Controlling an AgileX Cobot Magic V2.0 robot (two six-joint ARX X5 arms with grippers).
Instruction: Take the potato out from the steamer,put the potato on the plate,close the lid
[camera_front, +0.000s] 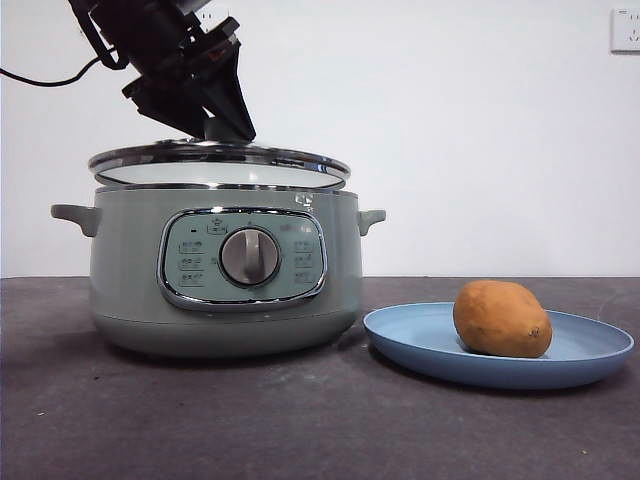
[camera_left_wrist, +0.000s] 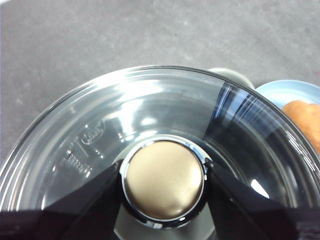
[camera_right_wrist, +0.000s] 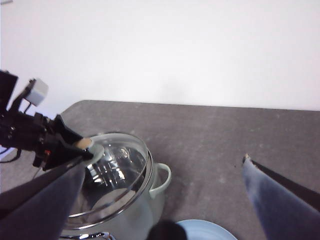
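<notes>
The sage-green steamer (camera_front: 215, 270) stands at the left of the table. Its glass lid (camera_front: 220, 165) lies slightly tilted just over the pot's rim; I cannot tell whether it touches. My left gripper (camera_front: 225, 128) comes down from above and is shut on the lid's round knob (camera_left_wrist: 164, 182), one black jaw on each side. The orange-brown potato (camera_front: 502, 318) lies on the light-blue plate (camera_front: 590, 350) to the right of the steamer. High above the table, my right gripper (camera_right_wrist: 164, 163) is open and holds nothing. From there I see the left gripper (camera_right_wrist: 70, 145) on the lid (camera_right_wrist: 117, 172).
The steamer's side handle (camera_front: 371, 218) sticks out toward the plate, with only a small gap between pot and plate. The dark grey tabletop (camera_front: 300, 420) runs in front of both. A white wall with a socket (camera_front: 625, 30) stands behind.
</notes>
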